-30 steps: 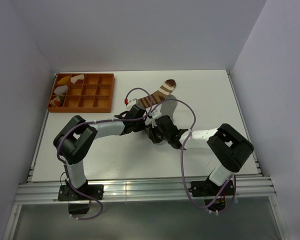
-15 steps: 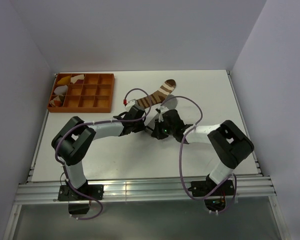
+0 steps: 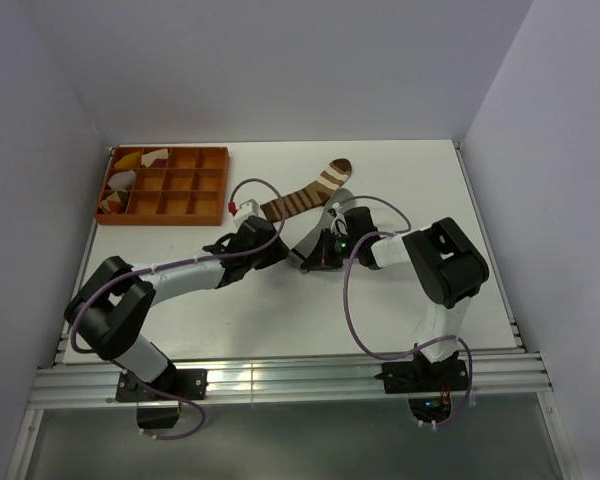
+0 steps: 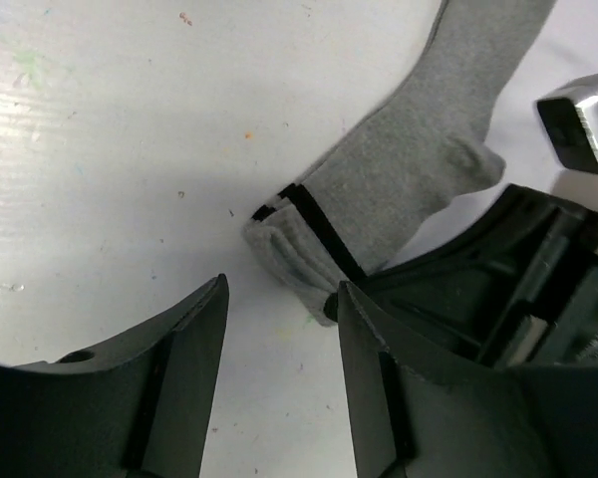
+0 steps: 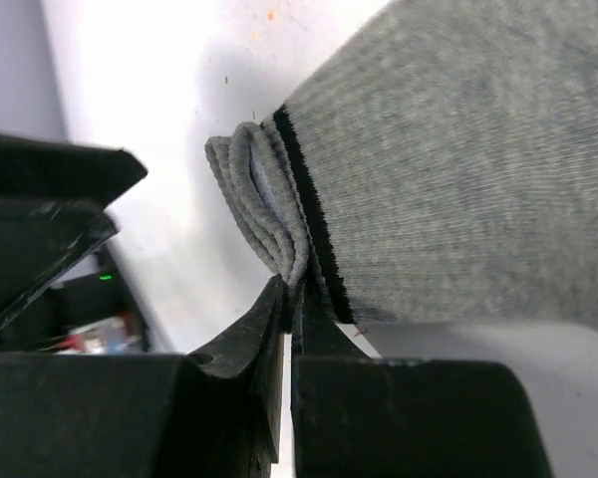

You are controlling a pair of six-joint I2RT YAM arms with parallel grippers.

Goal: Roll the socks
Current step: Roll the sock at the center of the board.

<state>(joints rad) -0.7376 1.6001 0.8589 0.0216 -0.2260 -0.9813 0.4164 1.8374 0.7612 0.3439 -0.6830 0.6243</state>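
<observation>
White table point(image 3: 420, 180) carries the grey sock point(image 4: 419, 169), its folded cuff pinched tight in the right hand point(image 5: 289, 304), just ahead of the half-spread, empty left hand point(image 4: 279, 299), with the brown striped sock point(image 3: 305, 193) beyond both and an orange compartment tray point(image 3: 224, 190) far off.

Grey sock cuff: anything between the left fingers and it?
Nothing visible. The left gripper is open, with only bare table up to the cuff of the grey sock. The right gripper pinches the cuff's edge from the side.

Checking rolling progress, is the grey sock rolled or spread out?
Mostly spread: only the cuff of the grey sock is folded into layers, pinched by the right gripper; the rest lies flat.
</observation>
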